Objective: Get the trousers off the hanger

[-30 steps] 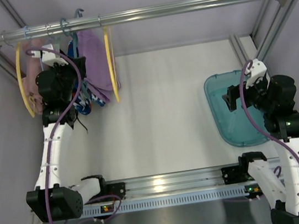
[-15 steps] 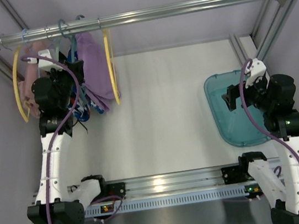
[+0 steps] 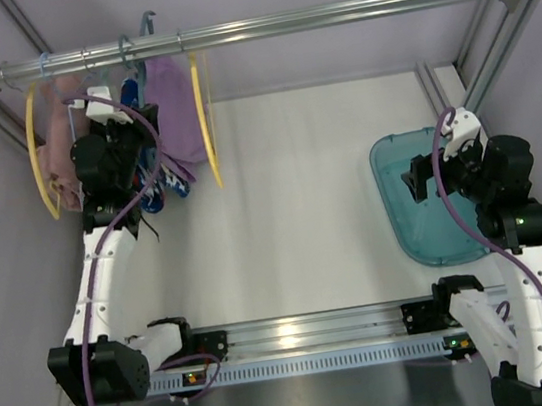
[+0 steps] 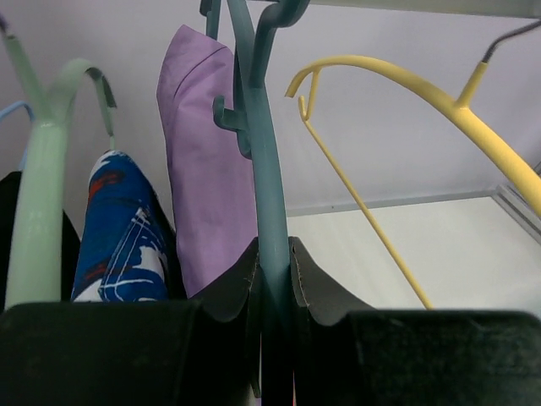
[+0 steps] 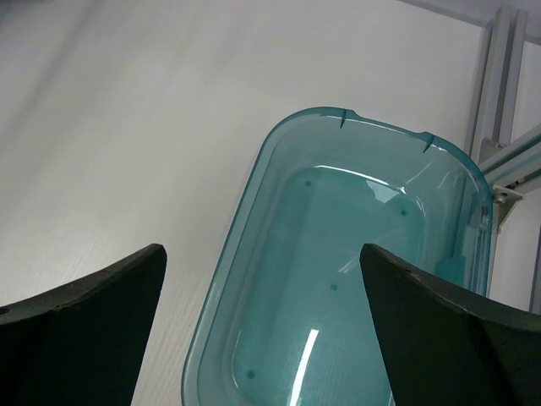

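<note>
The lilac trousers (image 3: pixel 175 110) hang from the teal-blue hanger (image 3: pixel 126 57) on the rail at the back left. In the left wrist view the trousers (image 4: pixel 207 169) hang just left of the hanger's stem (image 4: pixel 266 169). My left gripper (image 4: pixel 274 279) is shut on that stem, below its hook; in the top view it (image 3: pixel 122 113) sits among the garments. My right gripper (image 3: pixel 417 180) is open and empty above the teal bin (image 3: pixel 427 232), which fills the right wrist view (image 5: pixel 254 279).
A metal rail (image 3: pixel 326 16) crosses the back. On it hang yellow hangers (image 3: pixel 203 112), a pale-green hanger (image 4: pixel 42 194), a blue-red-white patterned garment (image 4: pixel 122 228) and a pink garment (image 3: pixel 62 141). Frame posts stand at both sides.
My left gripper with the teal hanger has swung slightly right; the hung garments and yellow hangers swayed with it. The right arm has barely moved.
</note>
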